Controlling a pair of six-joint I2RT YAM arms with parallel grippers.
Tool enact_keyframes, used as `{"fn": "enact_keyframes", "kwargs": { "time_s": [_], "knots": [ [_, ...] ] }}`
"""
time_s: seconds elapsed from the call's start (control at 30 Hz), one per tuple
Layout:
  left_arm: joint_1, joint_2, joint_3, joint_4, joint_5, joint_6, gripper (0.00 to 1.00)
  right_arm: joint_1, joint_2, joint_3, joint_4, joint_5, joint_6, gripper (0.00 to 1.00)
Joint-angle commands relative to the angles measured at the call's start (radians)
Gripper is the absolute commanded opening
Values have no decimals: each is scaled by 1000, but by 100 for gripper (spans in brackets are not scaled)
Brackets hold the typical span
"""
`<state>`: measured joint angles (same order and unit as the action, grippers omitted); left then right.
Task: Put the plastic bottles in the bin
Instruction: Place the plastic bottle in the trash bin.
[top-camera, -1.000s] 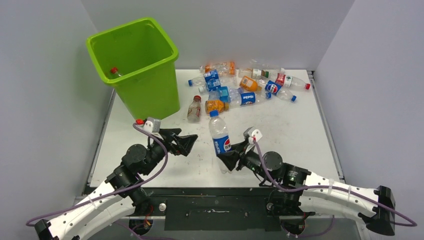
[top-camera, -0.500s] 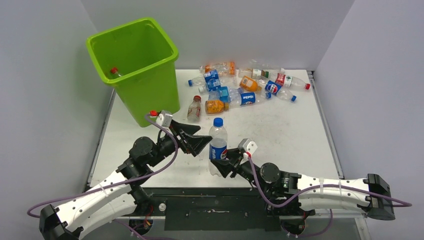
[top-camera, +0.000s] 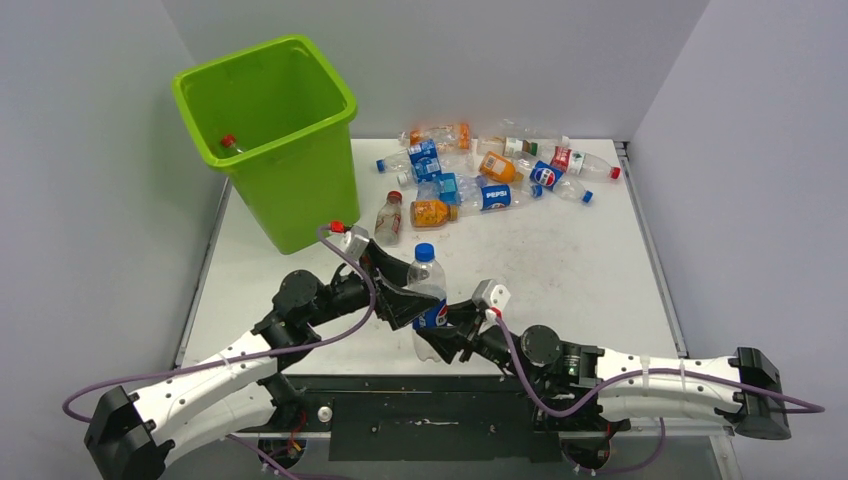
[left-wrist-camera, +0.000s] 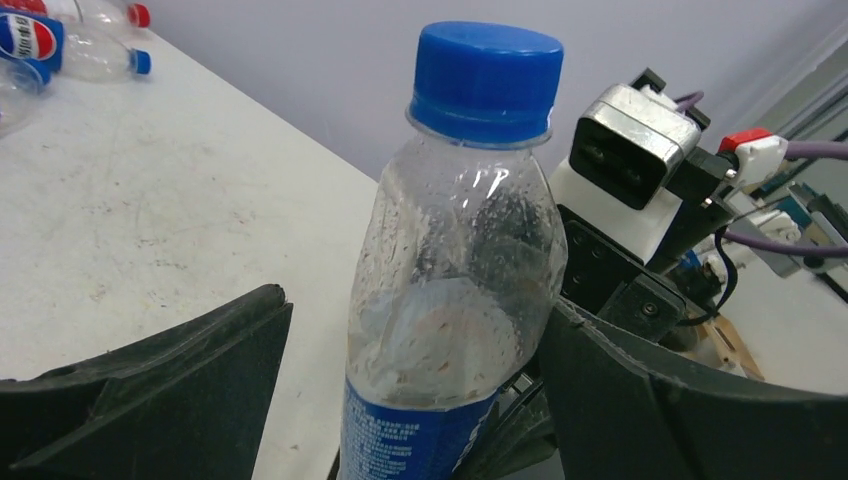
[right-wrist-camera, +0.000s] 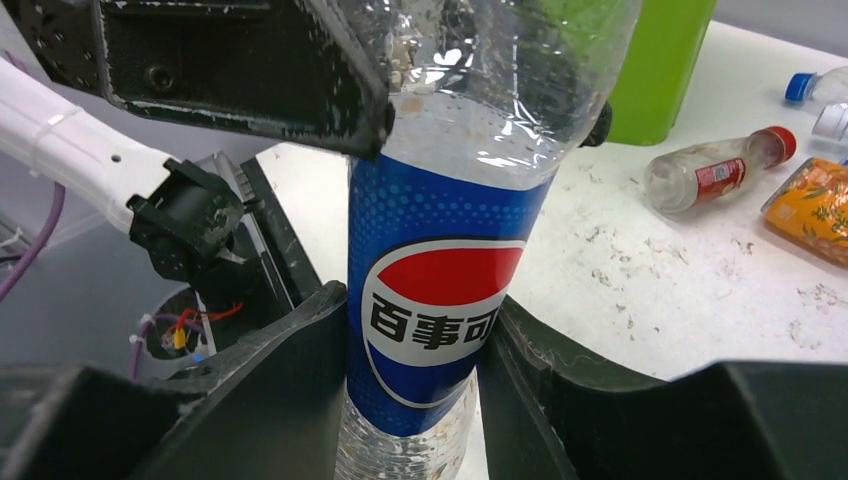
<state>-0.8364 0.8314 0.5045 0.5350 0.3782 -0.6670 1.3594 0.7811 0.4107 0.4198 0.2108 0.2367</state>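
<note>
A clear Pepsi bottle (top-camera: 428, 298) with a blue cap stands upright near the table's front edge. My right gripper (top-camera: 443, 338) is shut on its labelled lower half (right-wrist-camera: 440, 290), one finger on each side. My left gripper (top-camera: 412, 300) is open and straddles the bottle's clear upper part (left-wrist-camera: 455, 280). Its right finger (left-wrist-camera: 640, 390) touches the bottle, and its left finger (left-wrist-camera: 170, 390) stands apart from it. The lime-green bin (top-camera: 270, 140) stands at the back left with a red-capped bottle (top-camera: 228, 141) inside. Several more bottles (top-camera: 490, 170) lie heaped at the back middle.
A red-capped bottle (top-camera: 388, 217) lies beside the bin's base and also shows in the right wrist view (right-wrist-camera: 715, 170). An orange-labelled bottle (top-camera: 432, 212) lies next to it. The bin's wall (right-wrist-camera: 660, 70) rises behind the held bottle. Grey walls close in the table's sides and back.
My left gripper has moved right and forward until its open fingers straddle the bottle. My right gripper has carried the upright bottle slightly left and nearer the front edge.
</note>
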Motion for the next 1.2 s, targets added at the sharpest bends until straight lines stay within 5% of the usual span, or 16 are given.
{"fn": "enact_keyframes", "kwargs": {
  "time_s": [0.0, 0.23, 0.37, 0.43, 0.5, 0.57, 0.63, 0.7, 0.93, 1.17],
  "knots": [
    [-3, 44, 63, 75, 104, -11, 81, 4, -9, 45, 14, -36, 10, 25],
    [-6, 56, 44, 129, 128, -29, 35, 4, -8, 65, -39, 7, -1, 39],
    [-6, 34, 43, 132, 116, -9, 26, 4, 14, 89, -80, 18, 10, 65],
    [-6, 23, 44, 132, 107, 0, 25, 4, 29, 99, -100, 25, 21, 67],
    [-5, 16, 52, 130, 106, 0, 30, 3, 49, 110, -124, 41, 23, 48],
    [-4, 7, 71, 109, 90, -4, 60, 4, 56, 108, -126, 61, 19, 31],
    [-4, -8, 97, 98, 63, -14, 87, 4, 45, 89, -104, 55, 12, 24],
    [-3, -25, 116, 97, 23, -22, 96, 6, 34, 78, -84, 47, 0, 21],
    [11, -20, 298, -110, -106, 20, 97, 5, 26, 80, -82, 41, -17, 19],
    [11, 85, 456, -393, -132, 56, 75, 9, 9, 76, -75, 50, -12, 18]
  ]
}}
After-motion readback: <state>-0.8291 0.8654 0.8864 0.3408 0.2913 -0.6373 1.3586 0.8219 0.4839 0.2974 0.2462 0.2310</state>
